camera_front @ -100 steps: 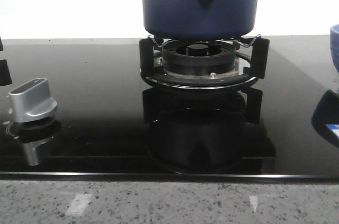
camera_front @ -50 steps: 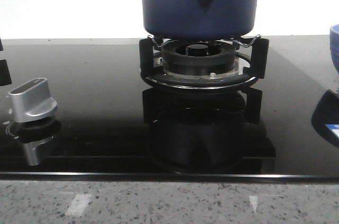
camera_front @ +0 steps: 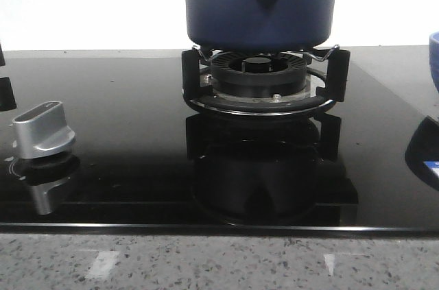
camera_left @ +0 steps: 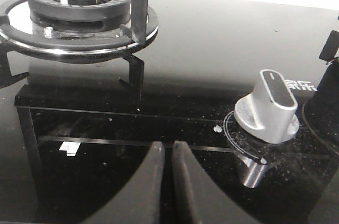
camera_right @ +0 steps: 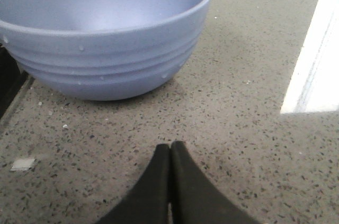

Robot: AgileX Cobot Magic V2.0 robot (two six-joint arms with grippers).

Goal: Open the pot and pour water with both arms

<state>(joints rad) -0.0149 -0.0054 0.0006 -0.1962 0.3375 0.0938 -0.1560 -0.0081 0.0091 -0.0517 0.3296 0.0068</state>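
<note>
The pot (camera_front: 259, 3) sits on the burner (camera_front: 259, 74), its top out of frame, so you cannot judge the lid. The left gripper (camera_left: 165, 181) hangs with jaws slightly apart and the right gripper (camera_right: 170, 181) with jaws pressed together, both holding nothing; the bowl (camera_right: 103, 28) stands just beside the right one.

Black glass cooktop (camera_front: 123, 118), glossy, reflecting what sits on it. Gas burner (camera_front: 257, 70) at centre back with a black pan support (camera_front: 191, 74) and chrome ring around it. Silver control knob (camera_front: 42, 130) on the left, well apart from the burner. Speckled grey stone countertop (camera_front: 219, 262) along the front edge.
</note>
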